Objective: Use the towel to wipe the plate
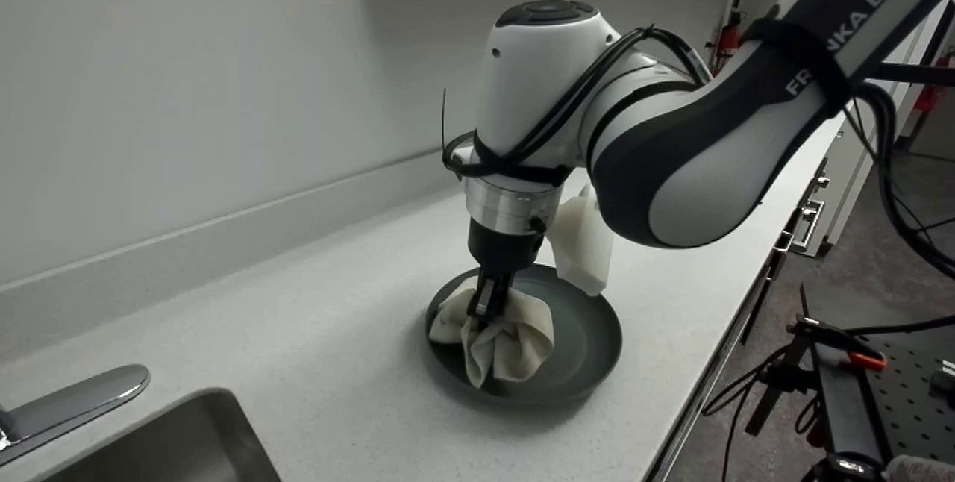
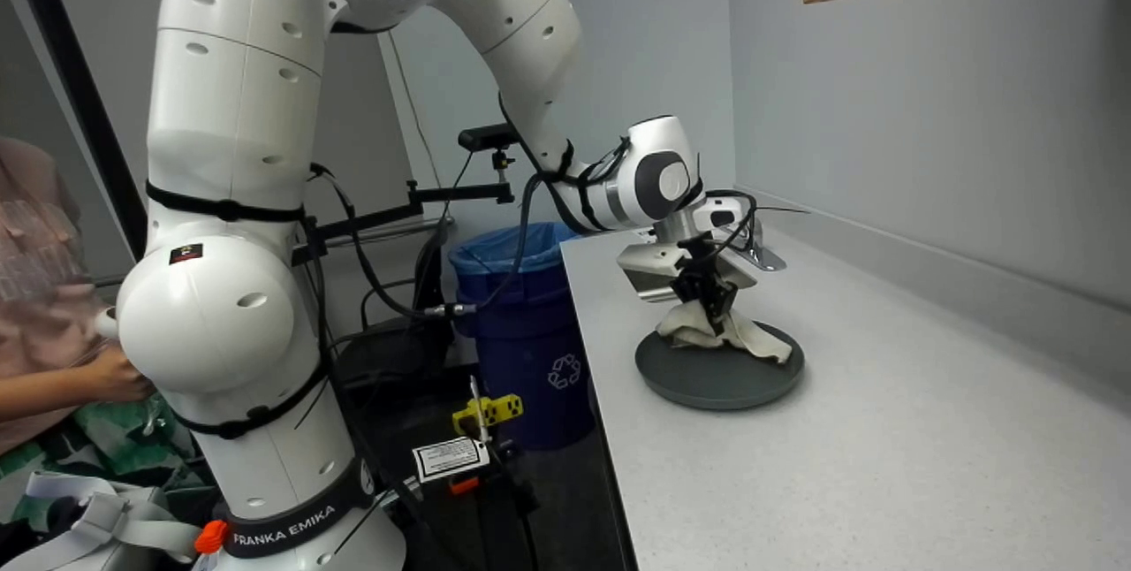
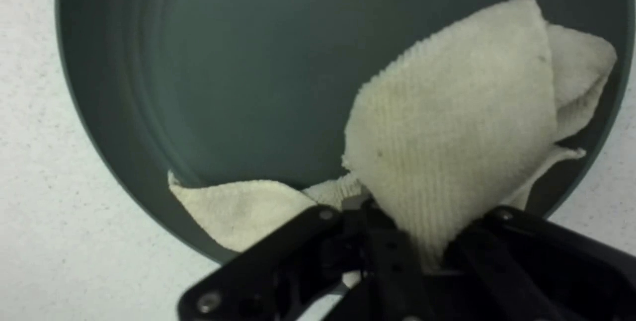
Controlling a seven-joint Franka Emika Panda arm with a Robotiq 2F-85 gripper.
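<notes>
"Where's the towel [image 1: 515, 351]?"

"Bunched on the plate [image 1: 582, 340]. In the wrist view it spreads from about three o'clock round to seven, and only there does its ribbed weave come clear."

"And the gripper [image 1: 485, 309]?"

"Clamped on the towel, pointing down. Its tips are hidden in the folds."

"Anything cut off?"

"The plate's twelve o'clock edge, in the wrist view. Both exterior views frame the plate, though the towel hides some of its floor."

"Farther out?"

"The counter [image 1: 313, 362] beneath. In an exterior view, a sink [image 1: 201, 430] between eight and nine o'clock, trimmed by the bottom edge. In an exterior view, at nine o'clock, a blue bin [image 2: 530, 341], then a person [image 2: 35, 315] cut by the left edge."

"Count them."

"One towel, one plate, one gripper, one sink, one blue bin, one person."
</notes>
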